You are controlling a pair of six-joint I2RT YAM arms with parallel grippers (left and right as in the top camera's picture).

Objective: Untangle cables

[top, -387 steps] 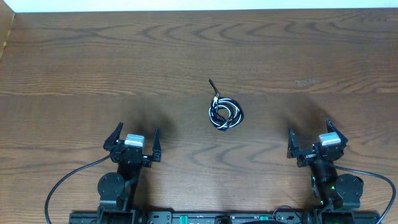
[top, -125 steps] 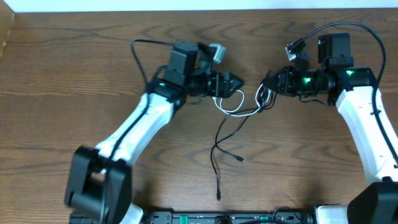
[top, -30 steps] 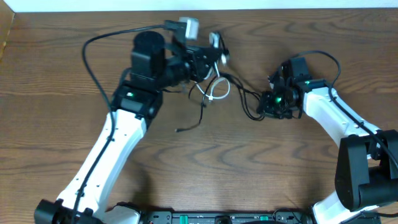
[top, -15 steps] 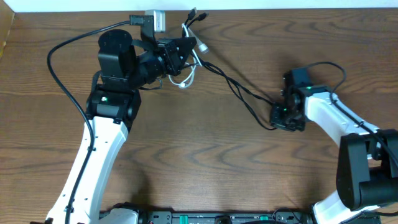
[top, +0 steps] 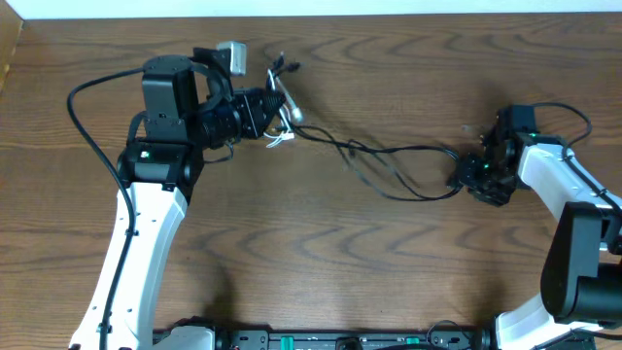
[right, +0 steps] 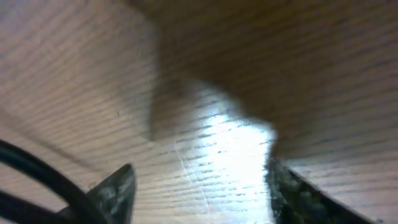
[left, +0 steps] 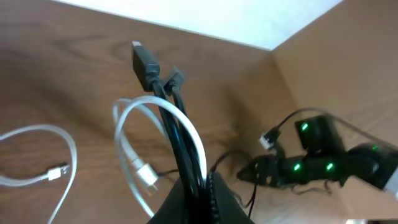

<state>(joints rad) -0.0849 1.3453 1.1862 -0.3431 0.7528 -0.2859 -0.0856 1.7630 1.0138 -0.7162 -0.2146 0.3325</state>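
Gripping thin black and white cables (left: pixel 186 155) in left end effector (left: pixel 200 190), holding right end effector (top: pixel 478 175) open, seemingly halfway through untangling.

Here's the dark brown wood-grain table (top: pixel 321 262), its grain running side to side under the lamps. Across its middle, thin black cords (top: pixel 362 154) trail from the left toward the right in loose, crossing strands, sagging into a shallow loop on the wood. Over on the left, a thin white cord (left: pixel 56 173) hangs from the raised gripper in a curve, its small plug end dangling.
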